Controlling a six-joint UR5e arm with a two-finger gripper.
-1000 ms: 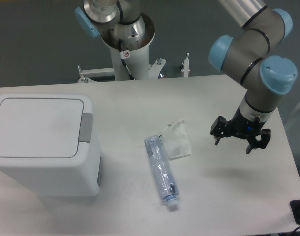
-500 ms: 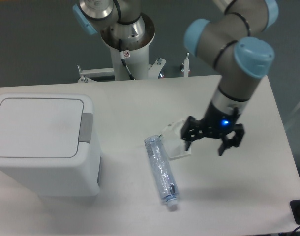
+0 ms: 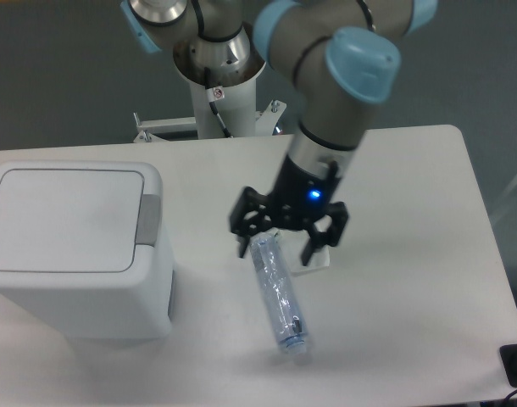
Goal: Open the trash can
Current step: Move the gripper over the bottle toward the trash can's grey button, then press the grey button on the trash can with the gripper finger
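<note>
The trash can (image 3: 76, 250) is a large boxy white bin at the left of the table. Its flat white lid (image 3: 65, 219) lies shut, and the grey push-button tab (image 3: 148, 220) sits on the lid's right edge. My gripper (image 3: 275, 252) hangs open and empty above the middle of the table, to the right of the bin and apart from it. Its fingers (image 3: 243, 244) spread over the top end of a plastic bottle.
A clear plastic bottle (image 3: 278, 294) lies on the table right of the bin, cap toward the front. A crumpled white wrapper (image 3: 320, 255) lies mostly hidden behind the gripper. The robot's base column (image 3: 218, 80) stands at the table's back edge.
The gripper has swept left across the table, from near the right edge to above the bottle. It stayed open. The bin's lid has not moved.
</note>
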